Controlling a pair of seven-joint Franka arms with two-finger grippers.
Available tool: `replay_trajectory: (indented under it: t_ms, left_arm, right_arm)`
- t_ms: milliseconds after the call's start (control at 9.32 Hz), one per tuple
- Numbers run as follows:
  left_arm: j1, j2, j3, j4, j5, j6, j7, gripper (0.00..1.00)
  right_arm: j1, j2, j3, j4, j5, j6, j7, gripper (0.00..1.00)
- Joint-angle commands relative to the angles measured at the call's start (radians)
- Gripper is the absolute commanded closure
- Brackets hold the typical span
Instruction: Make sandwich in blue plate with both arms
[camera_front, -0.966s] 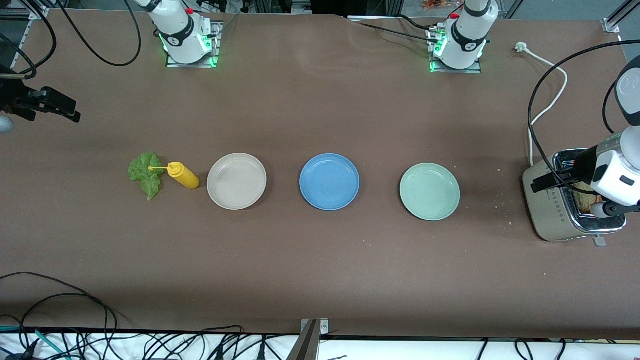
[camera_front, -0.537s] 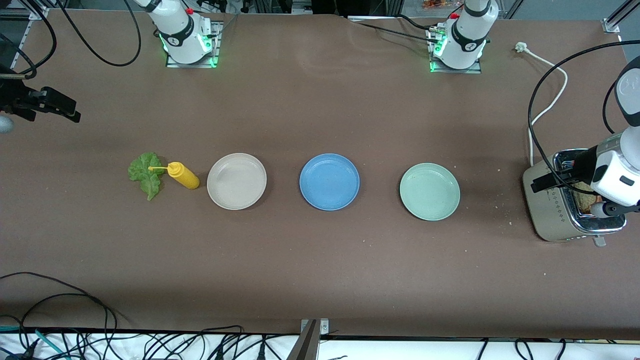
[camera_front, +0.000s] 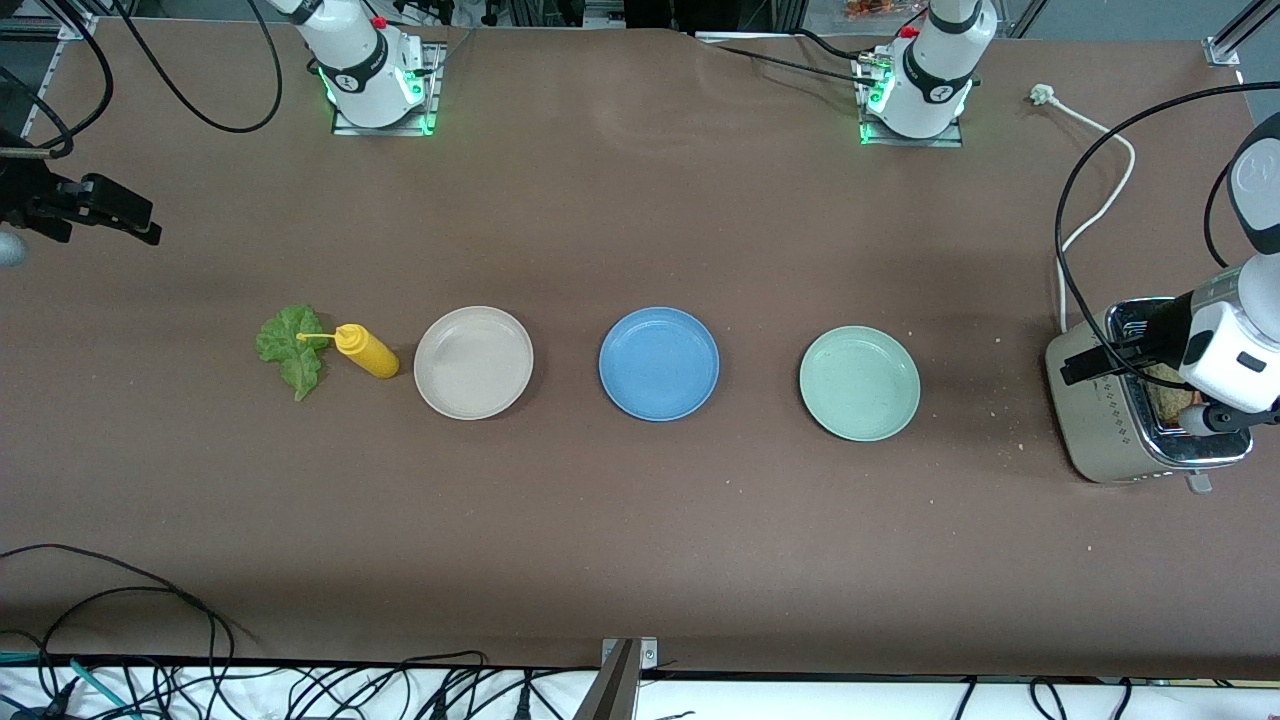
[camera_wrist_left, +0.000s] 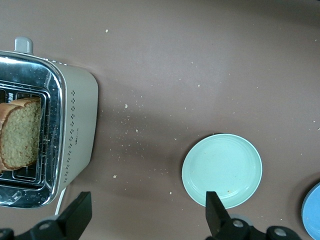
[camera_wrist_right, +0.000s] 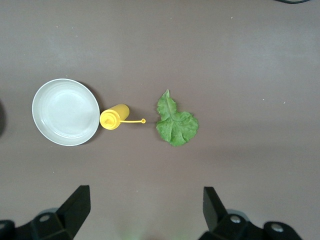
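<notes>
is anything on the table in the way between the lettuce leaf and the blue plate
Yes. The yellow squeeze bottle stands right beside the lettuce leaf, and the beige plate lies between that bottle and the blue plate, all in one row.

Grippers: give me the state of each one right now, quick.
Left gripper: jaws open, holding nothing, up over the table beside the toaster.
Right gripper: jaws open, holding nothing, above the lettuce leaf.

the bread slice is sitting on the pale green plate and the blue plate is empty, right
Not quite. The bread slice is standing in the toaster, not on the pale green plate, which is empty; the left wrist view shows it. The blue plate is indeed empty.
</notes>
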Motion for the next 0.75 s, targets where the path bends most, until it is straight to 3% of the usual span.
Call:
replay_trajectory:
  t_ms: [0,644]
  left_arm:
    - [-0.001,-0.02,0.003,-0.018,-0.009,-0.004,-0.005,0.0]
    - [0.005,-0.023,0.003,-0.018,-0.009,-0.005,0.002,0.0]
  right_arm:
    - [-0.005,-0.005,0.006,0.01,0.009,-0.016,0.008,0.0]
    - [-0.005,-0.005,0.006,0.008,0.009,-0.016,0.008,0.0]
